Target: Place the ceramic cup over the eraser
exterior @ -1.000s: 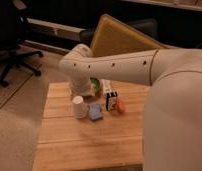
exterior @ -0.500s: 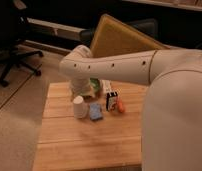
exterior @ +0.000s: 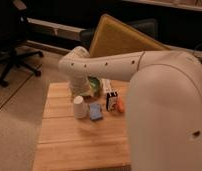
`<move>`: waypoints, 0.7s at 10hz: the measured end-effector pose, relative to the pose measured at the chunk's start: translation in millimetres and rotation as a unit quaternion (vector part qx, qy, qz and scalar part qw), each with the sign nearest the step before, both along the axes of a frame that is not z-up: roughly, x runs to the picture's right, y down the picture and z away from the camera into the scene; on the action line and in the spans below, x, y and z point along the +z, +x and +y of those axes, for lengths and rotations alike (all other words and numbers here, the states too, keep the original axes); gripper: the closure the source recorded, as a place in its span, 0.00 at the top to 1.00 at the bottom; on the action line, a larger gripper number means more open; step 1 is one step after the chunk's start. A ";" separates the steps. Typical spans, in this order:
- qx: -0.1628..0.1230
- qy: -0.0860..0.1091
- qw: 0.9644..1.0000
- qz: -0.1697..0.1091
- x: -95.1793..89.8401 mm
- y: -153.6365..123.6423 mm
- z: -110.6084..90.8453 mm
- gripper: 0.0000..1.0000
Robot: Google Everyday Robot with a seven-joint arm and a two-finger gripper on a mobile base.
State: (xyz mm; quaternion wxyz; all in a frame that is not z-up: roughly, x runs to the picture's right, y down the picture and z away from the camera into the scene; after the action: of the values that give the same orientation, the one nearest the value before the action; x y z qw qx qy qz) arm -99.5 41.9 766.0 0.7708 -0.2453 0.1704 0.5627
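The arm had visibly shifted since the earlier frames. The gripper (exterior: pixel 78 91) hung just above the ceramic cup (exterior: pixel 80 107), and whether it was spread or closed could not be told. The cup stood on the wooden table (exterior: pixel 64 145), just left of the blue eraser (exterior: pixel 96 111) and in front of the green bowl (exterior: pixel 95 86). Doing this well probably meant gripping the cup squarely, lifting it clear, then lowering it centred over the eraser.

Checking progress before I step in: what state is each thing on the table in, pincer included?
ceramic cup: standing on the table, covering nothing.
blue block: lying flat beside the cup, uncovered.
green bowl: upright, partly hidden by the arm.
pincer: well above the table, over the cup.
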 end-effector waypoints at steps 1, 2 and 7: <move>-0.006 -0.002 1.000 -0.007 5.5 -5.3 -1.6 0.65; -0.011 -0.005 1.000 -0.019 12.8 -14.8 -2.6 0.65; -0.022 -0.058 0.997 -0.049 36.9 -39.2 28.1 0.65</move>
State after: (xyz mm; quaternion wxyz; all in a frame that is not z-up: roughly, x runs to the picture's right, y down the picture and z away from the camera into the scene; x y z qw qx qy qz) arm -138.8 70.0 802.9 0.7750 -0.3133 0.1701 0.5219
